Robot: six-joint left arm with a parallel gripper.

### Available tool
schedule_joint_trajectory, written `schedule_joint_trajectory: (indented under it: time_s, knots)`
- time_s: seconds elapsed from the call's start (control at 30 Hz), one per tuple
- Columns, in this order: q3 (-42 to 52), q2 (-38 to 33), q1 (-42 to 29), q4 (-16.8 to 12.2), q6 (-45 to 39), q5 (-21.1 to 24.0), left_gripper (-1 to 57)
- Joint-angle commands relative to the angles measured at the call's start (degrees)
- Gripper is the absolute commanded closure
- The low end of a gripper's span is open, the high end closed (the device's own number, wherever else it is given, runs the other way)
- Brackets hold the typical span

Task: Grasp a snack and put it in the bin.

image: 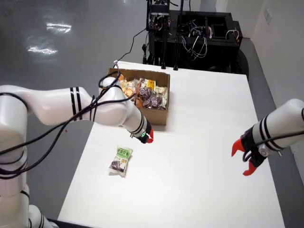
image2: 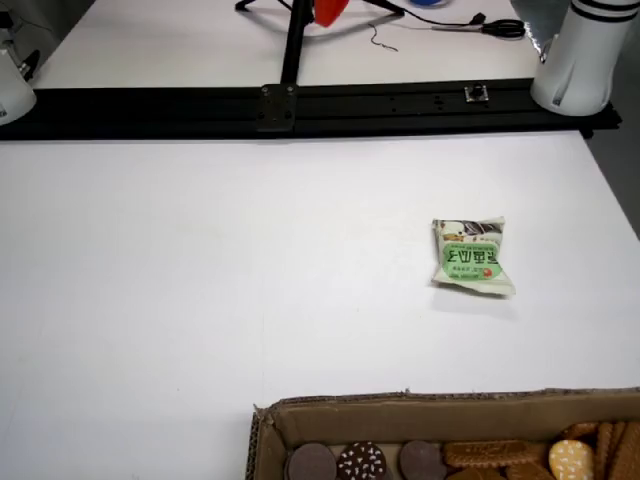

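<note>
The green snack packet (image: 120, 160) lay alone on the white table (image: 204, 156) toward its left edge in the view from above, long axis roughly along that edge. The left arm's gripper (image: 146, 137) hung just beyond it toward the cardboard box (image: 153, 115), empty; opening unclear

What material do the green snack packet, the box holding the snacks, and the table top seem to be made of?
Green snack packet: probably thin plastic film, a little glossy, with crimped ends and printed label.
Box: corrugated cardboard, matte brown; the fluted edge shows at its wall.
Table top: smooth, matte white surface, perhaps laminate; the pictures do not settle it.
</note>
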Motion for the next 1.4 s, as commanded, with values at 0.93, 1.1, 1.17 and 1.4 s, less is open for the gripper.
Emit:
schedule_joint_trajectory:
  time_s: [0.93,1.1,1.17,1.4]
  knots:
    - [0.7,11.5,7.4,1.6,-18.5,-13.7,56.8]
    - [0.7,13.1,8.4,2.8,-24.3,-14.2,56.8]
    - [0.7,13.7,8.7,3.2,-26.8,-14.2,56.7]
    - [0.7,14.9,9.8,5.5,-38.1,-12.2,51.6]
